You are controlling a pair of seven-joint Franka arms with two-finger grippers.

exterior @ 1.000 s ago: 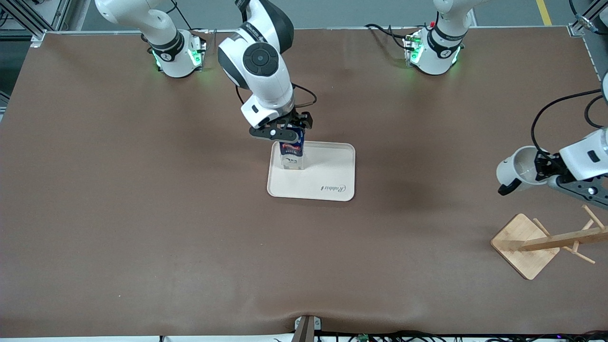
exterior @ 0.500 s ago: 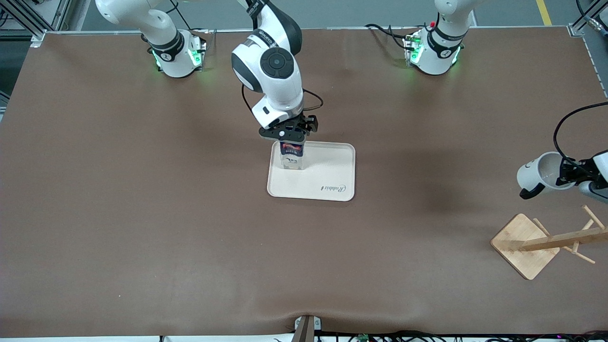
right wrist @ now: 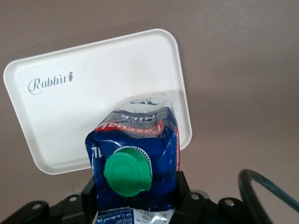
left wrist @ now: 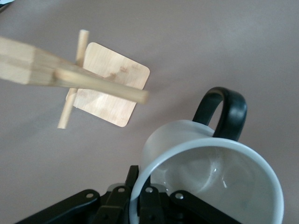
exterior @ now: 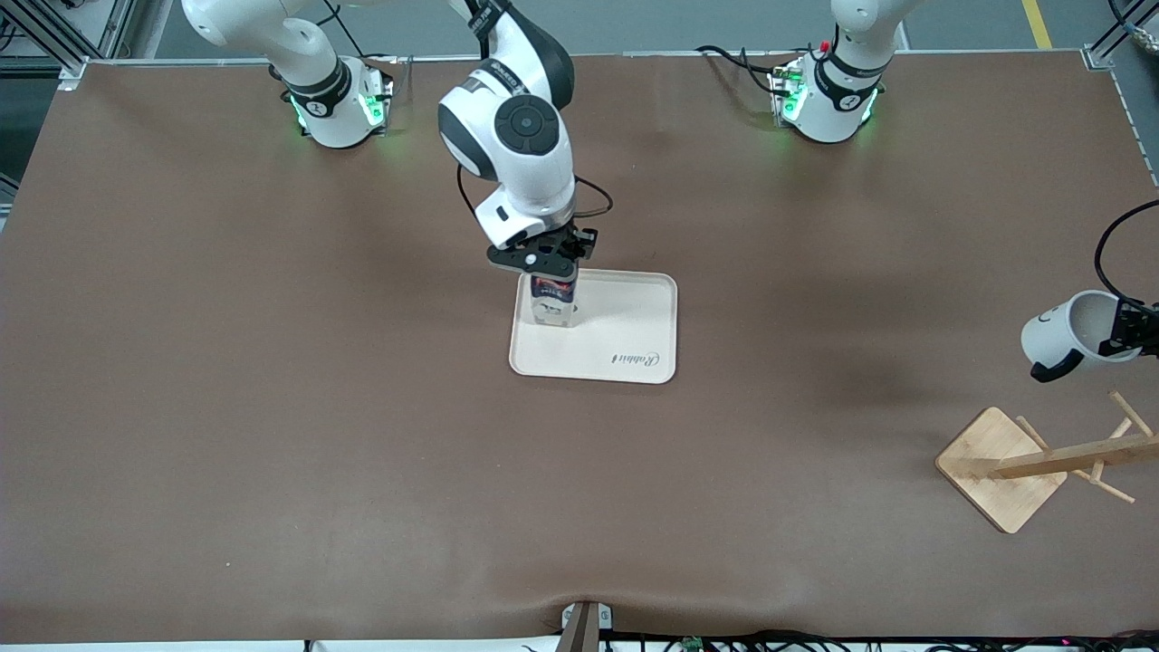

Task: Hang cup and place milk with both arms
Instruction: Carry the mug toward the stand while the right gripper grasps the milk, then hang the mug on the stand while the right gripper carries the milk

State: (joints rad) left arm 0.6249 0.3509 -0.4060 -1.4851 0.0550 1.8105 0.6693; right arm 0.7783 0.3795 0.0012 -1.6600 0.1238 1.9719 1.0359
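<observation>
Brown table (exterior: 272, 407): milk (exterior: 553, 299) apparently on tray (exterior: 634, 335), cup (exterior: 1073, 335) aloft.

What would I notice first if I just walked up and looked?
Probably the milk, standing on the white tray mid-table with the right gripper around its top. Then the cup, held in the air by the left gripper above the wooden rack.

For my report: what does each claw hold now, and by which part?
Left claw: the cup, by its rim wall, handle free. Right claw: the milk, by its blue top, standing on the tray.
</observation>
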